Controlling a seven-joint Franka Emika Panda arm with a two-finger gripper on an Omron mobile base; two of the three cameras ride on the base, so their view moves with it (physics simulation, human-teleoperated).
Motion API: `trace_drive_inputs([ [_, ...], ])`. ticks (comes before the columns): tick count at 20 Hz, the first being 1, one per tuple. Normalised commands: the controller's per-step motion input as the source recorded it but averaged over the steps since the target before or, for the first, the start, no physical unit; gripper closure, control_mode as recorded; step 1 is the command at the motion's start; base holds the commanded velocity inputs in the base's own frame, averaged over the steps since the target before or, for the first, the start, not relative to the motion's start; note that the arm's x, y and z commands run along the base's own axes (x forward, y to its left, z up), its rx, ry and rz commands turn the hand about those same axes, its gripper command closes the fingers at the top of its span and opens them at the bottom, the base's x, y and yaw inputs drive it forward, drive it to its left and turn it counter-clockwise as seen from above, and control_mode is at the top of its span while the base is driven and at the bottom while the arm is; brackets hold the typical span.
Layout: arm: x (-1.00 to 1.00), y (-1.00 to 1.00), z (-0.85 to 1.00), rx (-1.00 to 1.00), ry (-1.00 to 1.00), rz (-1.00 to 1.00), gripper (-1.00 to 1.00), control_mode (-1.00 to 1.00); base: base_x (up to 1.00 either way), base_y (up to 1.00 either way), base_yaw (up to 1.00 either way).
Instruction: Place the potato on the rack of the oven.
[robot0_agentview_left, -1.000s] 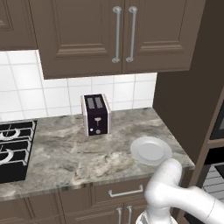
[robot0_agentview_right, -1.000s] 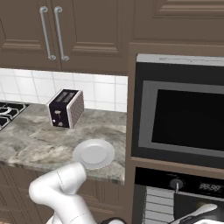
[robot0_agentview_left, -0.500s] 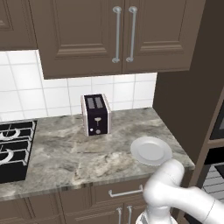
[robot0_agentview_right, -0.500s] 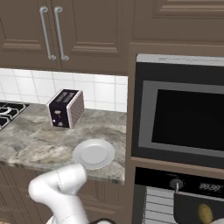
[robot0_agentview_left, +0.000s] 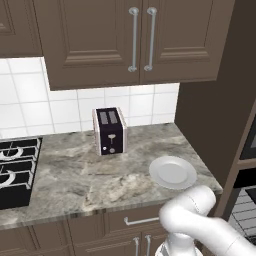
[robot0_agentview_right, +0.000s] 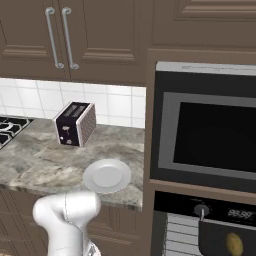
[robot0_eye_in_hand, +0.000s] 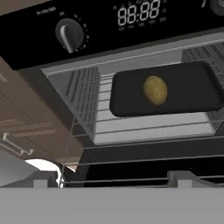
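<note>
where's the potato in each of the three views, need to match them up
Left base view: I can't find the potato here; the open oven is cut off at the right edge.
Right base view: potato at the bottom right, on a dark tray in the oven.
Hand view: potato upper centre-right, lying on that tray, which sits on the wire rack.
Shared landmark: the oven's control knob.

The potato (robot0_eye_in_hand: 155, 90) ahead of the hand has dull, mottled skin. It lies on a matt black tray (robot0_eye_in_hand: 166, 89). Grey metal wire racks (robot0_eye_in_hand: 131, 127) sit under the oven (robot0_eye_in_hand: 109, 26)'s glossy black front.
</note>
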Motion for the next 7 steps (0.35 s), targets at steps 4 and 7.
trace_drive_inputs([
  [4,-0.42,1.00,0.33,-0.24,0.00,0.00,-1.00,-1.00,0.00,0.00,0.00],
  [7,-0.01,1.00,0.01,-0.13,0.07,0.00,-1.00,-1.00,0.00,0.00,0.00],
])
